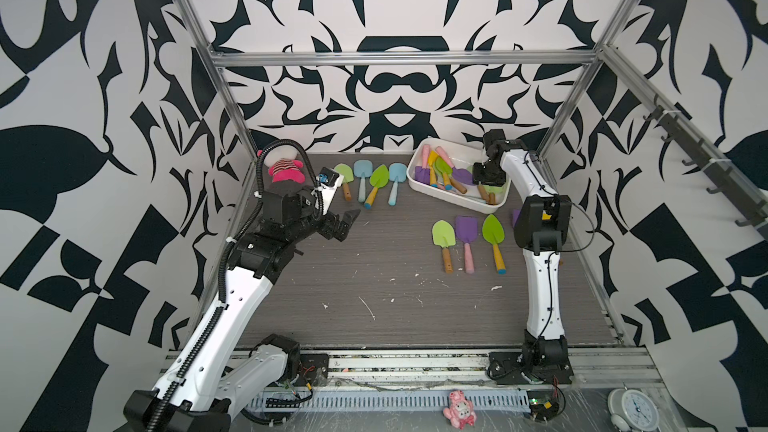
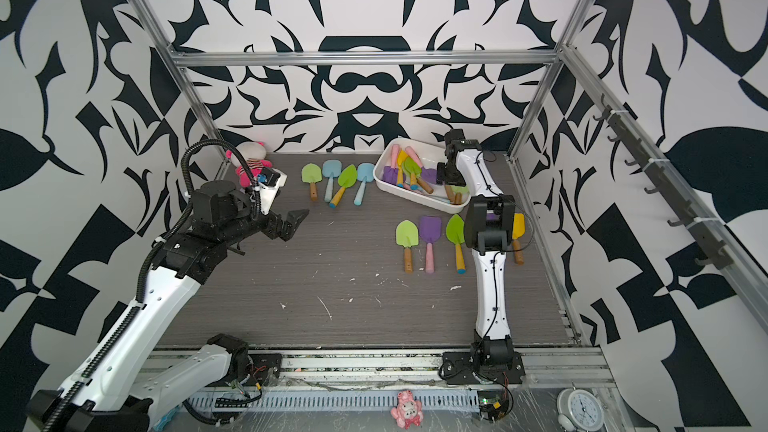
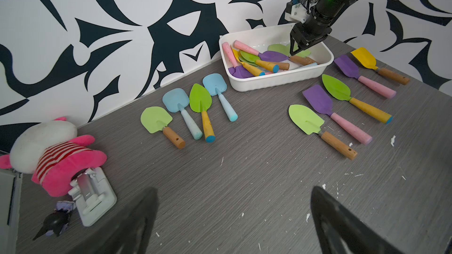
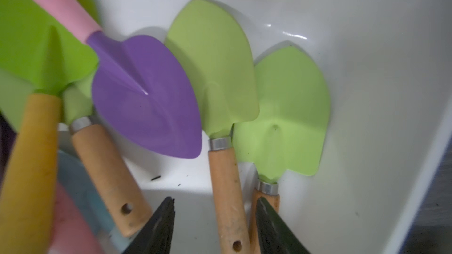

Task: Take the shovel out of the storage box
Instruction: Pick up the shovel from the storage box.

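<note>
Our shovel is the light green shovel with a rounded metal blade and a wooden handle (image 4: 220, 94). It lies inside the storage box, the shallow white plastic tub with rounded corners (image 3: 276, 80). The tub sits at the far side of the grey wood-look table (image 1: 374, 284), close to the patterned wall.

We think this shovel is light and stiff. It should not bend or break when we lift it. The blade looks thin, smooth and shiny, so it would likely slip out of a pinch. The round wooden handle (image 4: 226, 191) looks rougher and thicker, so we would take hold there, around its middle.

The right gripper (image 4: 215, 200) is down in the tub. Its jaws stand partway open, one on each side of that handle. We see a clear gap on one side, so nothing is held yet. The other finger (image 4: 271, 221) lies over the handle of a second light green shovel with a squarer blade (image 4: 288, 118), which lies right beside ours. We must take care not to pinch both. A purple pointed shovel with a pink handle (image 4: 146, 98) leans against our blade and may slide when we lift.

The left gripper (image 3: 233, 189) hovers above the table, well apart from the tub. Its jaws are spread wide and hold nothing.
</note>
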Robot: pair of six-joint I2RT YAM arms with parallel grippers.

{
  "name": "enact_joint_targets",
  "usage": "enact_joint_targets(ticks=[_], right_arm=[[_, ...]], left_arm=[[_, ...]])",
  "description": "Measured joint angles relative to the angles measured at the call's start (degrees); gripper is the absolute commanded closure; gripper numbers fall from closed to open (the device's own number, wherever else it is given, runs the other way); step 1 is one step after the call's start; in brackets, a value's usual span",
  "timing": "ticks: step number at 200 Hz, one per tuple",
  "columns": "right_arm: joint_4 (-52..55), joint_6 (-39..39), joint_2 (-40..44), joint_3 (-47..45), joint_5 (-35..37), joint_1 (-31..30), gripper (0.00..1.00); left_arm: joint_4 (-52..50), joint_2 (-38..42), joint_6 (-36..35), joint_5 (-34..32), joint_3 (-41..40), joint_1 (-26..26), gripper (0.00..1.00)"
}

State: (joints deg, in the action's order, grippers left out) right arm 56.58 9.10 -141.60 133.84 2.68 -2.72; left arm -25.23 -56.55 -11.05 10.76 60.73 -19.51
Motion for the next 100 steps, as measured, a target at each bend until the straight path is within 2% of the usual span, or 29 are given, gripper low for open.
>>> enact_joint_targets(ticks=[47,100], right_arm=[[0.8,-1.0,-3.9,1.4,-0.2,0.8,0.55],[1.5,-1.2,-5.2,2.1,-0.5,0.6,0.84]], left_arm=[[-0.4,-0.7,-0.6,0.0,0.3,0.0,0.01],[-0.5,-1.3,-1.1,0.0,1.3,0.0,0.01]])
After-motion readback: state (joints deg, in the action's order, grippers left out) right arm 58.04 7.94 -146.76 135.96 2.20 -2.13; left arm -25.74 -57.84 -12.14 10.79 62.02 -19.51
